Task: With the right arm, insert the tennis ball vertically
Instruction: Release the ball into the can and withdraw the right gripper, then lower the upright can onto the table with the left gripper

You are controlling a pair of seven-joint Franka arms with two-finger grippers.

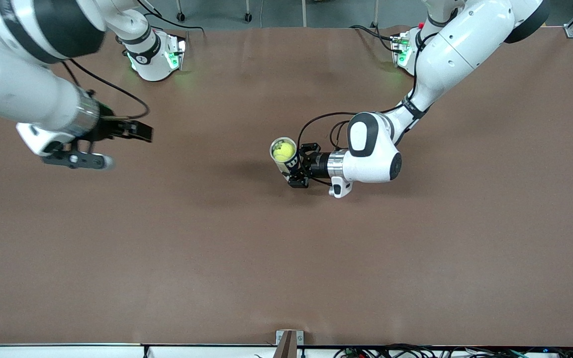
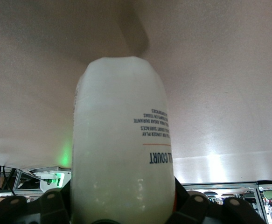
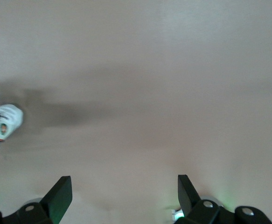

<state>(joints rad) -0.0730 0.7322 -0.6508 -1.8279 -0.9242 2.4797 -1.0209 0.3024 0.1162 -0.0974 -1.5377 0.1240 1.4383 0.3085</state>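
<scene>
Right gripper (image 1: 112,141): its jaws are standing wide apart with nothing between them; it is hanging in the air over bare table toward the right arm's end, well apart from the can.
Left gripper (image 1: 300,169): its jaws are clamping the tennis ball can (image 1: 286,158) by its side wall, near the middle of the table; the left wrist view is showing the can's pale wall (image 2: 122,158) filling the space between the jaws.
Tennis ball (image 1: 283,150): it is sitting inside the can, yellow and just below the open rim, so the insertion looks already made, judging from how things lie.
Ball relative to the jaws: it is lying well apart from the right gripper's open jaws, toward the left arm's end; it is close to the left gripper, which is touching only the can around it, not the ball.
Can's posture: its mouth is pointing up toward the front camera, so it appears to be standing roughly upright; whether its base is resting on the table I cannot tell.
Step in hand, as I judge it: the right arm is standing clear while the left is steadying the can.
Doing it well: the left grip should be staying firm and level so the can is not tipping; the right gripper should be keeping high and away from the rim, so that no stray touch is knocking the can or lifting the ball out.
Table (image 1: 286,258): brown surface lying under both grippers.
</scene>
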